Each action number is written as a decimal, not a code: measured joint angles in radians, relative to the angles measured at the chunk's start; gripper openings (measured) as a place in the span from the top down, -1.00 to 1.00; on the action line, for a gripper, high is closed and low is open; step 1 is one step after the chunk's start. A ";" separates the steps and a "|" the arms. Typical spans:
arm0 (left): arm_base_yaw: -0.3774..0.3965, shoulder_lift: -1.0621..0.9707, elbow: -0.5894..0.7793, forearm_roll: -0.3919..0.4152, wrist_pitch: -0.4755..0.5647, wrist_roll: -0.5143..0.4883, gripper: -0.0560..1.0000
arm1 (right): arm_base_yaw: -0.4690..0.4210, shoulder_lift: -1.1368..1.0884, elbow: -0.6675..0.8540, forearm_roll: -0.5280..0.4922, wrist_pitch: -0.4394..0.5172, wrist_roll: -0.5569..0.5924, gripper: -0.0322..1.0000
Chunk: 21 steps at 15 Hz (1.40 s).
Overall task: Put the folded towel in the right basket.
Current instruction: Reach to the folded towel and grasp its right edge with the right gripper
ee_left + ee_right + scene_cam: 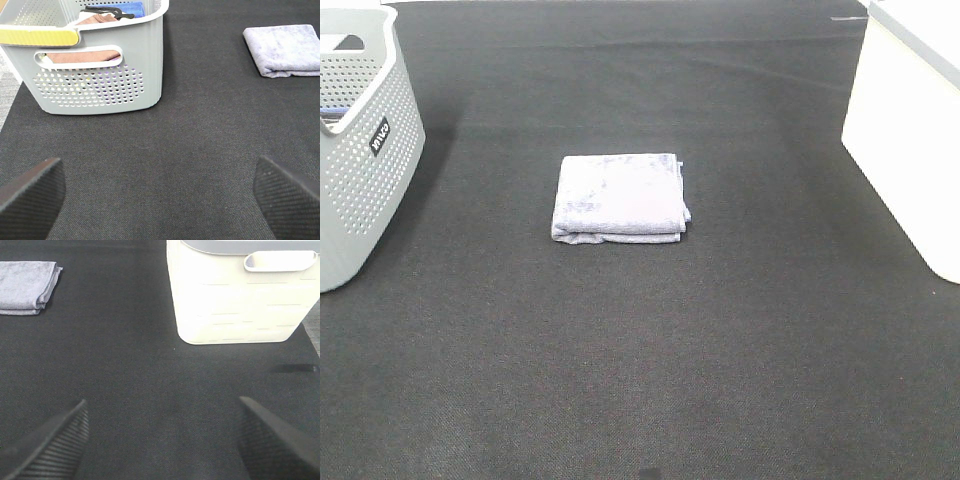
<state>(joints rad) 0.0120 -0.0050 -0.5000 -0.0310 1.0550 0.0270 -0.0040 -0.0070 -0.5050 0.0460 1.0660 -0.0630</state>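
A folded lavender-grey towel (620, 197) lies flat in the middle of the black mat. It also shows in the left wrist view (286, 49) and the right wrist view (26, 287). The right basket (910, 140) is cream white and stands at the right edge; the right wrist view shows its wall and handle (240, 295). Neither arm shows in the high view. My left gripper (160, 197) is open and empty, low over the mat, near the grey basket. My right gripper (162, 440) is open and empty, short of the white basket. Both are well away from the towel.
A grey perforated basket (360, 150) stands at the left edge; the left wrist view shows cloths and a dark item inside it (100, 55). The black mat (640, 380) covers the whole work surface.
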 joint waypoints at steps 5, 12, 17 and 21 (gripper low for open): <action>0.000 0.000 0.000 0.000 0.000 0.000 -0.94 | 0.000 0.000 0.000 0.000 0.000 0.000 -0.52; 0.000 0.000 0.000 0.000 0.000 0.000 -0.94 | 0.000 0.000 0.000 0.000 0.000 0.000 -0.52; 0.000 0.000 0.000 0.000 0.000 0.000 -0.94 | 0.000 0.000 0.000 0.000 0.000 0.000 -0.52; 0.000 0.000 0.000 0.000 0.000 0.000 -0.94 | 0.000 0.000 0.000 0.000 0.000 0.000 -0.52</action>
<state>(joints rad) 0.0120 -0.0050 -0.5000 -0.0310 1.0550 0.0270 -0.0040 -0.0070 -0.5050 0.0460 1.0660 -0.0630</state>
